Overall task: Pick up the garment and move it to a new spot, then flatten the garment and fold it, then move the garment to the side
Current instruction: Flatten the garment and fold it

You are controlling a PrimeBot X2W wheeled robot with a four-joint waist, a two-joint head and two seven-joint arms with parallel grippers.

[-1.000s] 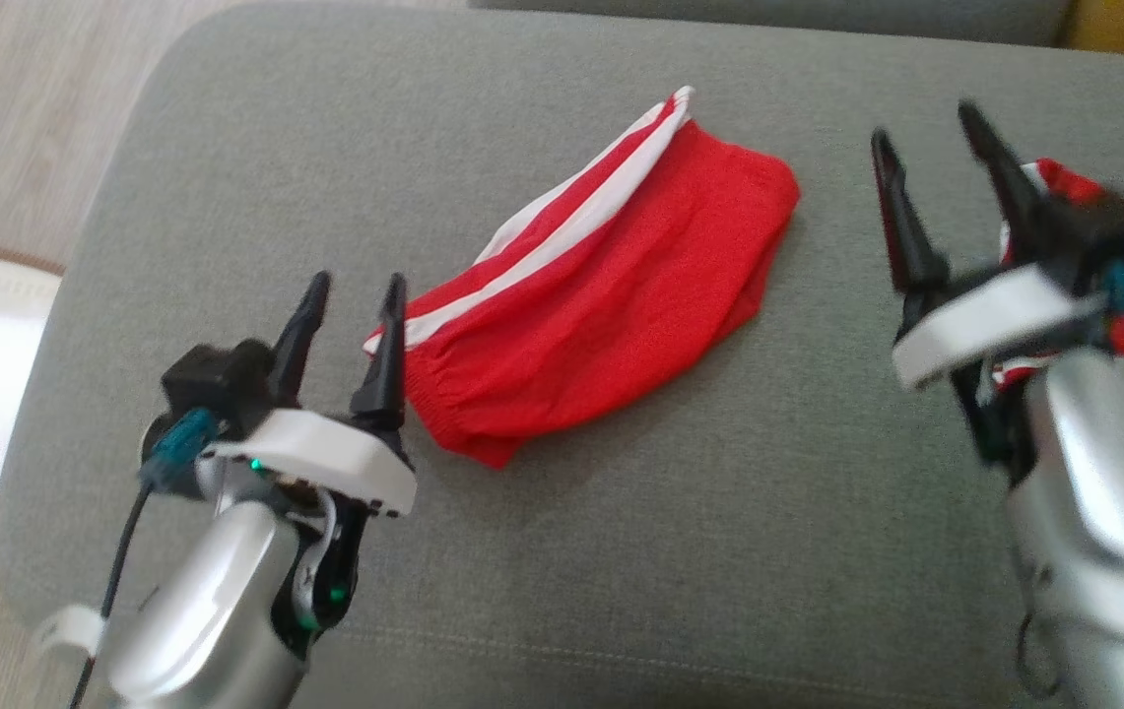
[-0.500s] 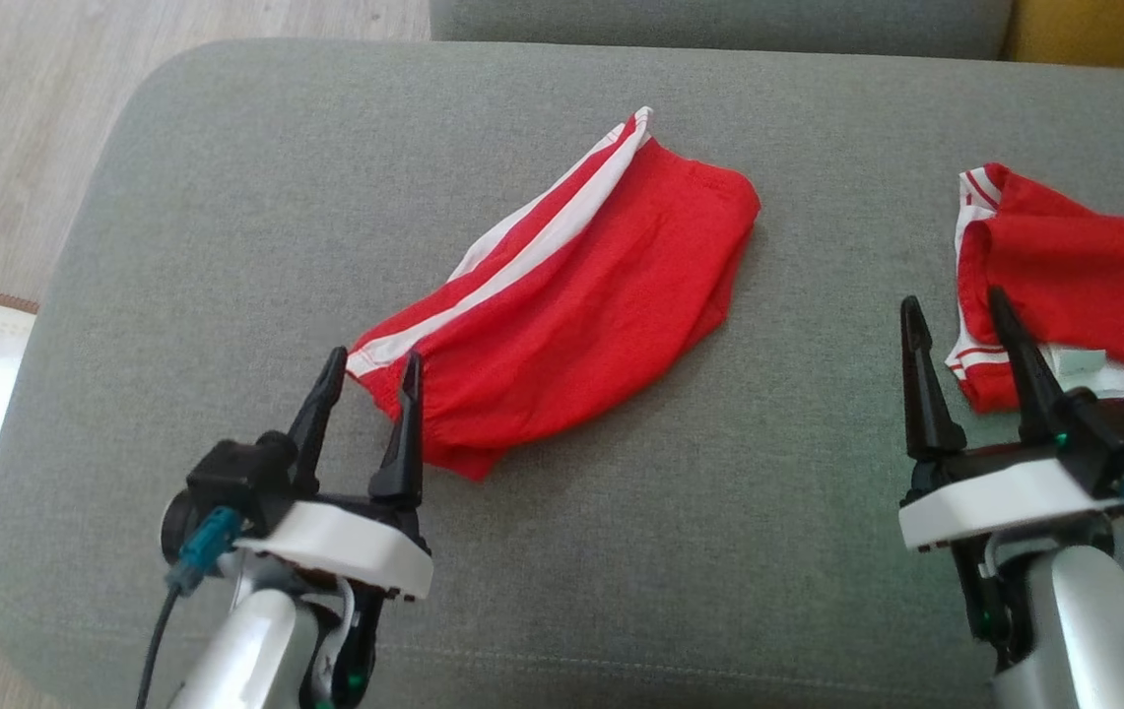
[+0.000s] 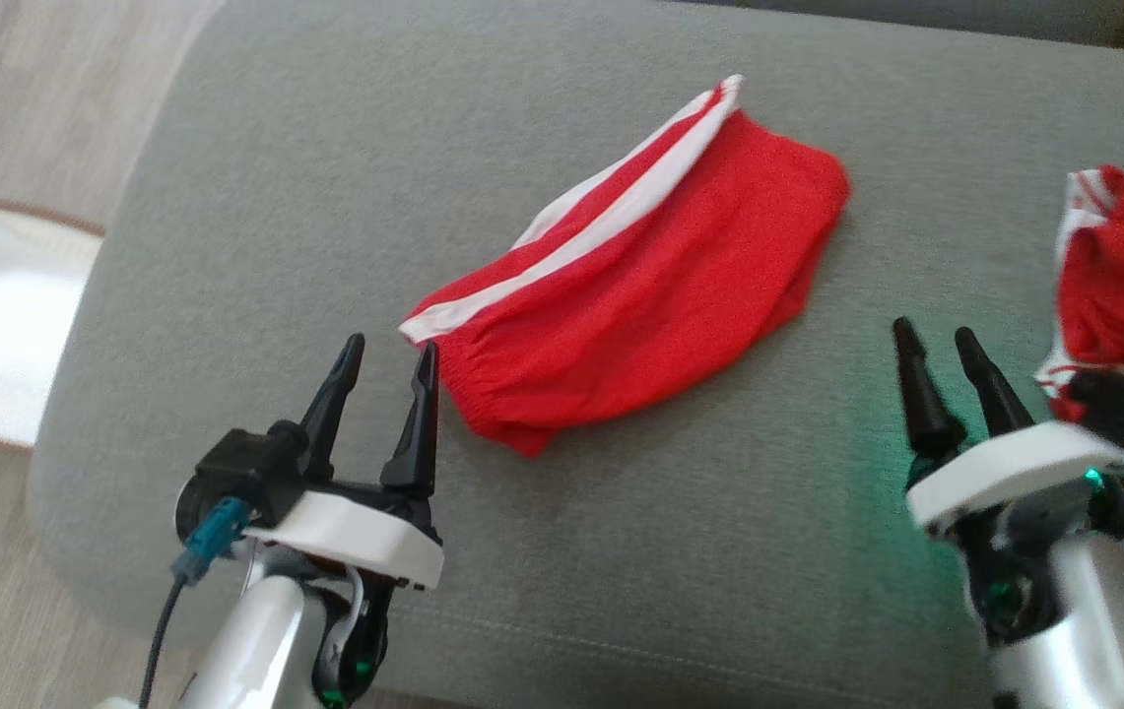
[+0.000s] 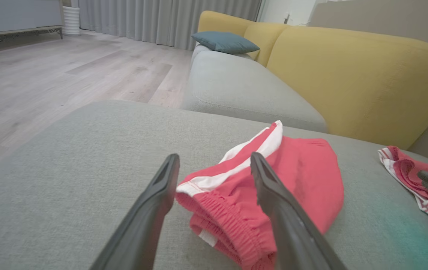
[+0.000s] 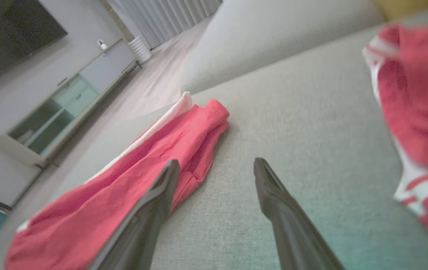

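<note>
Head view — how far along? (DESK)
Red shorts lie folded mid grey cushion; the move aside looks undone. Left gripper gapes empty at the waistband, right gripper gapes empty near a second red garment. Left wrist view adds stacked waistband layers — and a yellow sofa (FIELD)

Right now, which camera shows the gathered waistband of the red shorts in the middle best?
The left wrist view: the waistband of the red shorts lies close up, framed between the left fingers, its gathers clear. The head view shows it smaller, a puckered edge near those fingers. The right wrist view blurs that end.
</note>
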